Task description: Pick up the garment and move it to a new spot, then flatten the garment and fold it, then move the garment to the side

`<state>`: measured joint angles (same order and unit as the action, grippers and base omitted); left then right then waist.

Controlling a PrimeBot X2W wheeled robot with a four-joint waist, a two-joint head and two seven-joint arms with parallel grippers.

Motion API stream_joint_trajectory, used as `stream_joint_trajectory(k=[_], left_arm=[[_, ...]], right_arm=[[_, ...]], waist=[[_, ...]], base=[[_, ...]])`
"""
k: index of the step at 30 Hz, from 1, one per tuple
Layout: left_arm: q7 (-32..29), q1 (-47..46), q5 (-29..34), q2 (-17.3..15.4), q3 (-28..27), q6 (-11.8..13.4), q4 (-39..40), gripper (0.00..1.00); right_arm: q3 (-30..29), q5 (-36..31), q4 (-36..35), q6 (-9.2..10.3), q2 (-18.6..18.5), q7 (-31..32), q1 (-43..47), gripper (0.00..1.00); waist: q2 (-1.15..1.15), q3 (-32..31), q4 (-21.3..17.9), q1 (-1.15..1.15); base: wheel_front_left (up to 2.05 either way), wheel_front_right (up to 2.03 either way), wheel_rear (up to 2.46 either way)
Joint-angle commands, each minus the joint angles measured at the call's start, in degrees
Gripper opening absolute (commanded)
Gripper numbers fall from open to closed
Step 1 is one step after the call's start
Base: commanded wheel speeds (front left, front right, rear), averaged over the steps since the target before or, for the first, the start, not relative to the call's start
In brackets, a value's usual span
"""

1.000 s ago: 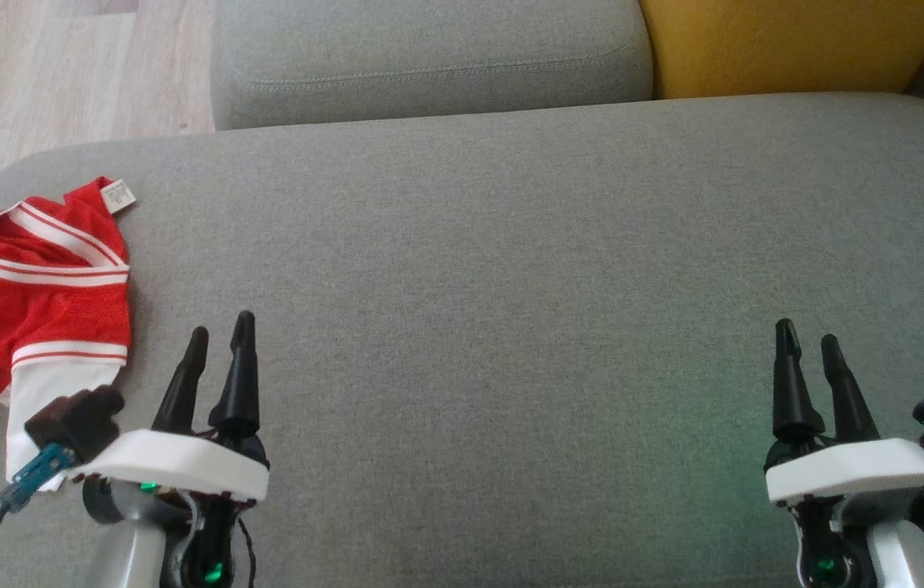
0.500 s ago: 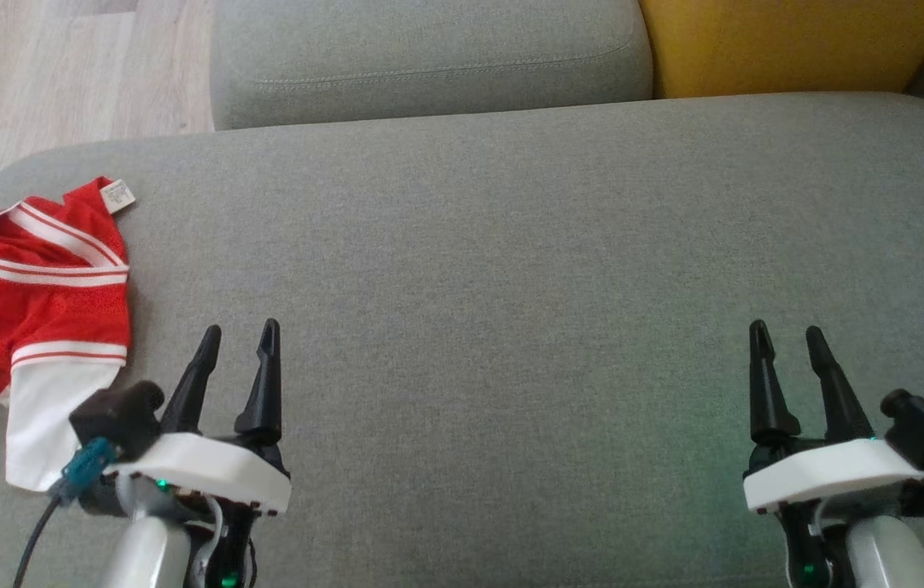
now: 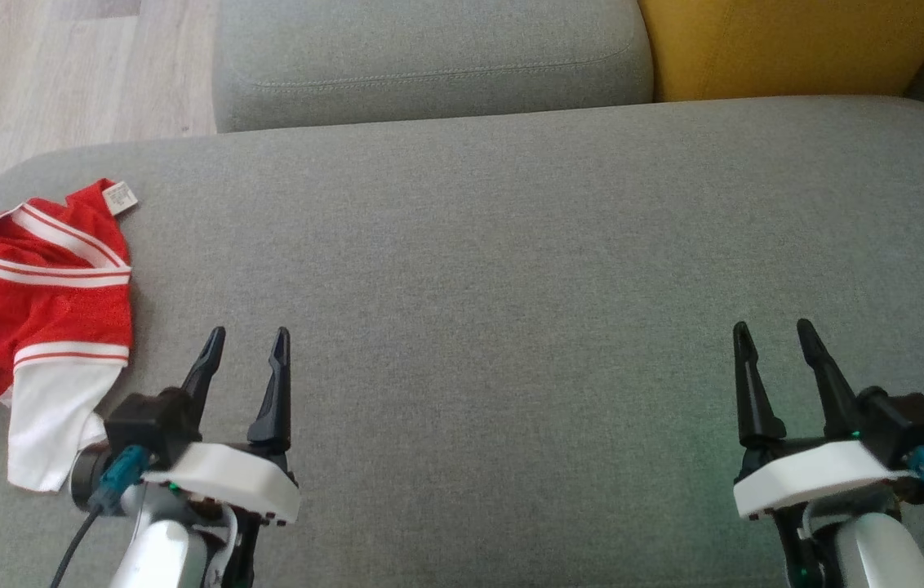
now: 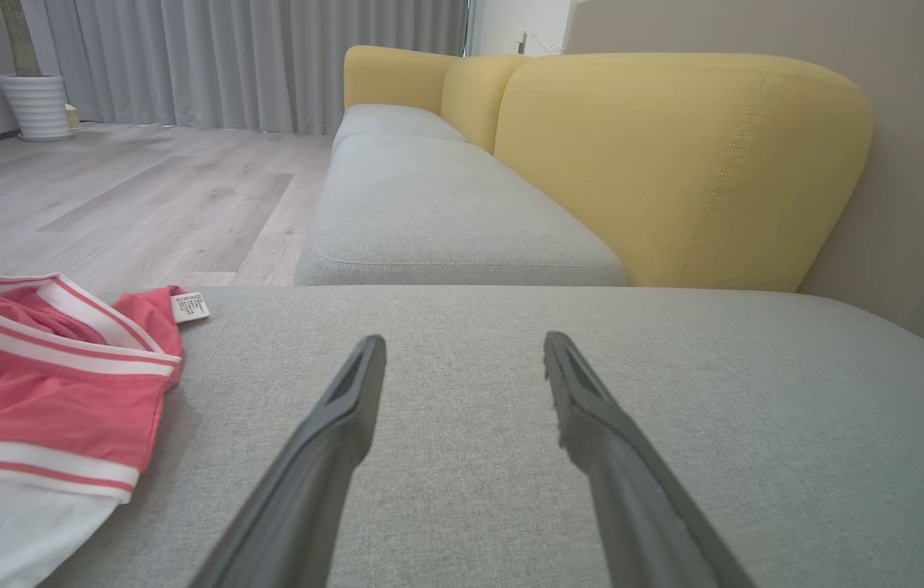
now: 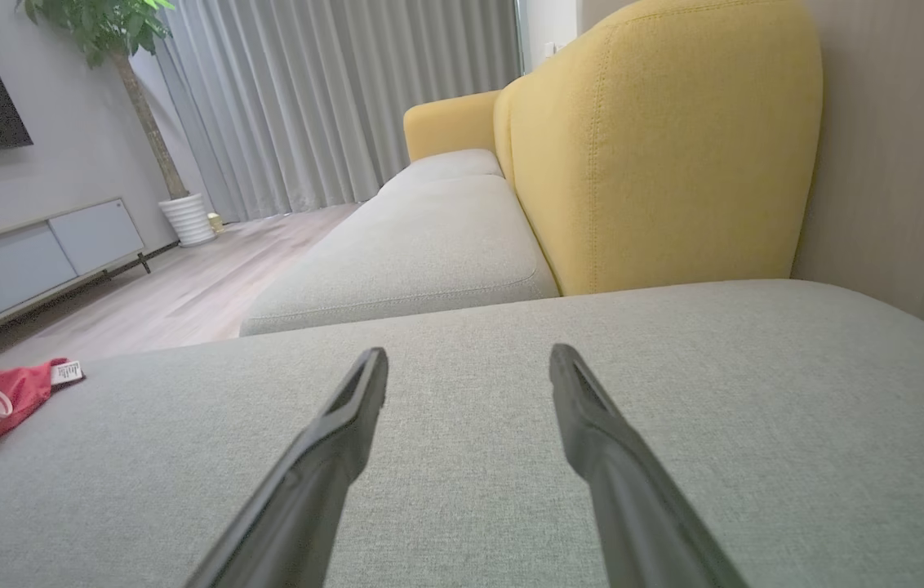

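Left hand (image 3: 250,333) and right hand (image 3: 772,325) drifted inward, both spread wide, empty, red garment (image 3: 37,302) on cushion (image 3: 511,245)

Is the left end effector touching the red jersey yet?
Apart. The left wrist view shows a strip of bare grey cushion between the open left end effector and the red jersey.

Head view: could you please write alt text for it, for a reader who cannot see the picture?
A red and white garment lies at the left edge of a wide grey cushion. The left gripper and right gripper rise from the bottom corners, jaws open, holding nothing. A yellow backrest shows at top right.
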<state>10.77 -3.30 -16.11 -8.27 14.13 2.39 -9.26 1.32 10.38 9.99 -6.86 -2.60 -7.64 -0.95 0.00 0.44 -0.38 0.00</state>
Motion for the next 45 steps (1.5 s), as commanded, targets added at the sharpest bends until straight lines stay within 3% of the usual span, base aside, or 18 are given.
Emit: stream_joint_trajectory(k=[1, 18, 30, 45], left_arm=[[0.84, -3.13, 1.37, -1.11, -1.43, 0.47, 1.85, 1.0], [3.69, -2.34, 7.94, 0.45, -2.6, 0.34, -1.61, 1.0], [4.23, -2.05, 7.64, 2.14, -4.68, -0.6, -4.48, 1.0], [4.23, -2.58, 8.72, 2.83, -5.41, -1.14, -5.66, 1.0]], right_arm=[[1.38, -1.62, -2.24, -0.47, -0.41, -0.74, -2.89, 1.0], [1.33, -8.87, -2.7, -0.6, -0.28, -1.59, -2.54, 1.0], [0.91, -5.05, -2.25, -0.63, -0.29, -1.55, -2.33, 1.0], [0.51, -5.03, -2.07, -0.63, -0.28, -1.27, -2.42, 1.0]], waist=[[0.0, -0.01, 0.02, 0.0], [0.0, -0.22, 0.29, 0.0], [0.0, -0.26, 0.28, 0.0], [0.0, -0.3, 0.84, 0.0]], base=[[0.0, 0.0, 0.0], [0.0, 0.0, 0.0], [0.0, 0.0, 0.0], [0.0, 0.0, 0.0]])
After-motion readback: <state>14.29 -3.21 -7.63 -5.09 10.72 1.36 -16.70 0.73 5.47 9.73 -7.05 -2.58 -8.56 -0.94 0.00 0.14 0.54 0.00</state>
